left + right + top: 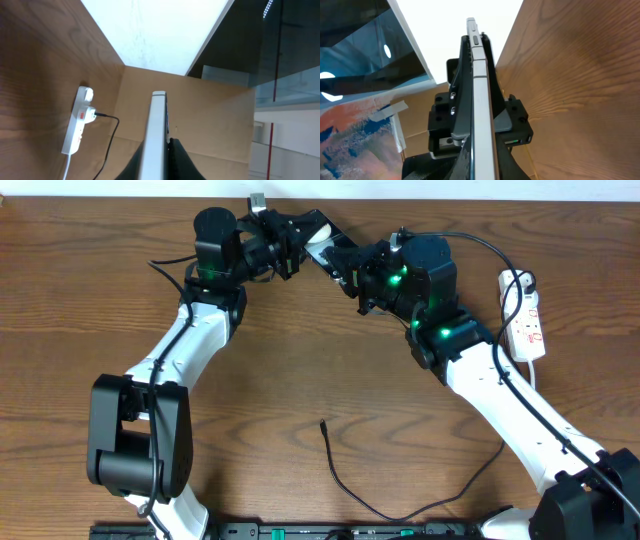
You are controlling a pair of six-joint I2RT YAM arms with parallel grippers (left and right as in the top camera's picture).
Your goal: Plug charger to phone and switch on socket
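Note:
The phone [322,242] is held up off the table at the back centre, between both grippers. My left gripper [296,242] is shut on one end of it and my right gripper [350,268] is shut on the other. In the left wrist view the phone [157,125] shows edge-on as a pale strip between dark fingers [182,162]. The right wrist view also has the phone [481,90] edge-on, with the left gripper's body behind it. The charger's plug tip [324,423] lies on the table, free of both grippers. The socket [527,320] lies at the right edge.
The charger cable [400,515] loops along the table's front edge and up toward the right arm. In the left wrist view the socket [77,120] has a black cable [111,135] plugged into it. A brown cardboard panel [210,115] stands beyond the table.

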